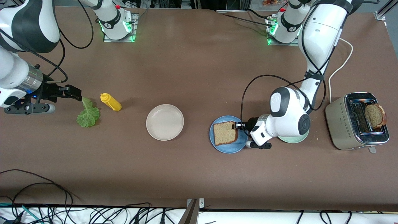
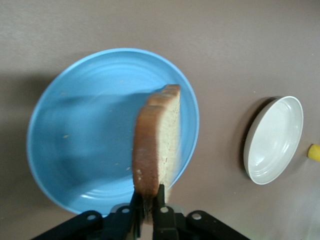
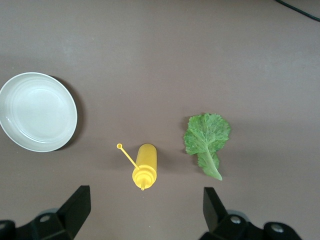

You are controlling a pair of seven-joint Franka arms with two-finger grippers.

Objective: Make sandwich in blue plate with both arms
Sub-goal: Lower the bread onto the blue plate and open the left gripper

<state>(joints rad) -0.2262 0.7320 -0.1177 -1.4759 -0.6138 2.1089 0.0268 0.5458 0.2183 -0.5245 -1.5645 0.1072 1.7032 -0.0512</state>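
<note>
The blue plate (image 1: 218,145) lies toward the left arm's end of the table. My left gripper (image 1: 235,126) is shut on the crust edge of a brown bread slice (image 1: 225,133) and holds it tilted, low over the plate. I cannot tell if the slice touches the plate. In the left wrist view the slice (image 2: 157,140) runs out from the gripper (image 2: 148,197) across the plate (image 2: 80,145). A green lettuce leaf (image 1: 88,114) lies near the right arm's end. My right gripper (image 1: 75,92) is open and empty, up over the table by the leaf's stem. The right wrist view shows the leaf (image 3: 206,140) and the gripper (image 3: 145,206).
A yellow squeeze bottle (image 1: 111,102) lies beside the lettuce. A cream-white plate (image 1: 165,122) sits mid-table. A pale mint-green plate (image 1: 294,140) is partly hidden under the left arm. A silver toaster (image 1: 342,124) holds a second bread slice (image 1: 375,115).
</note>
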